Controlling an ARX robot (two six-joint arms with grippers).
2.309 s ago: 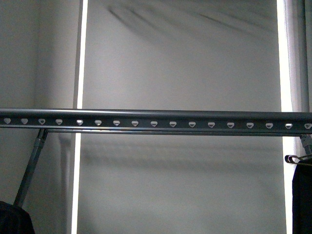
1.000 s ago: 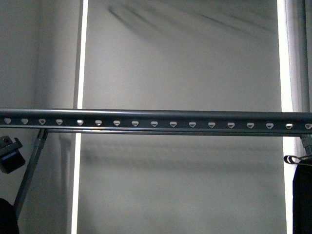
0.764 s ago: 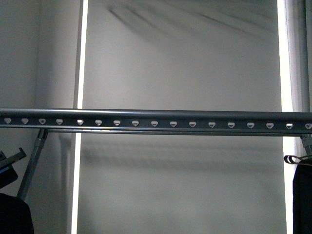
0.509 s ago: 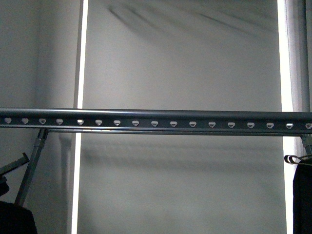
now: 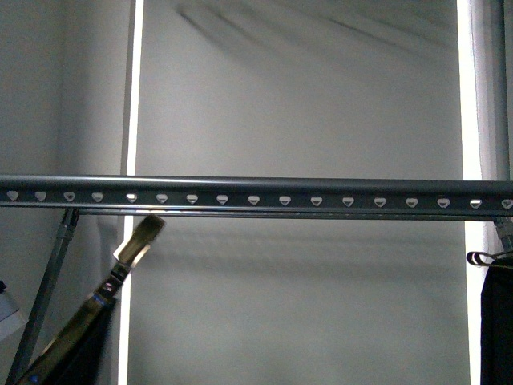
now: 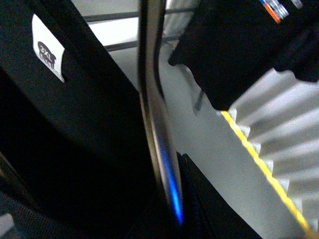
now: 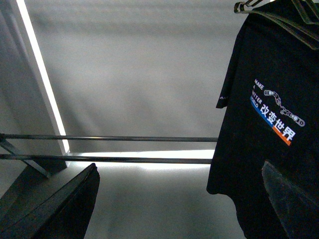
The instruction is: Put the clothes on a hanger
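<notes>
The hanger [image 5: 264,196] is a long grey rail with a row of pale heart-shaped holes across the front view. Just under its left part stands the tilted brass-coloured hook [image 5: 138,241] of the clothes [image 5: 76,357], whose black fabric shows at the lower left. The hook's tip is just below the rail, apart from it. In the left wrist view my left gripper [image 6: 177,214] is shut on the clothes [image 6: 75,139], black with a white label, next to the blurred metal hook [image 6: 157,114]. My right gripper [image 7: 179,204] is open and empty, its fingers [image 7: 65,204] wide apart.
Another dark garment [image 5: 498,329] hangs on a silvery hook [image 5: 481,258] at the rail's far right. It shows as a printed black T-shirt [image 7: 269,99] in the right wrist view. A slanted rack strut [image 5: 48,281] runs down at left. Two thin lower bars [image 7: 124,138] cross behind.
The brass hook and the black clothes have risen into the front view at the lower left, up toward the rail. The rail and the right-hand garment have not moved.
</notes>
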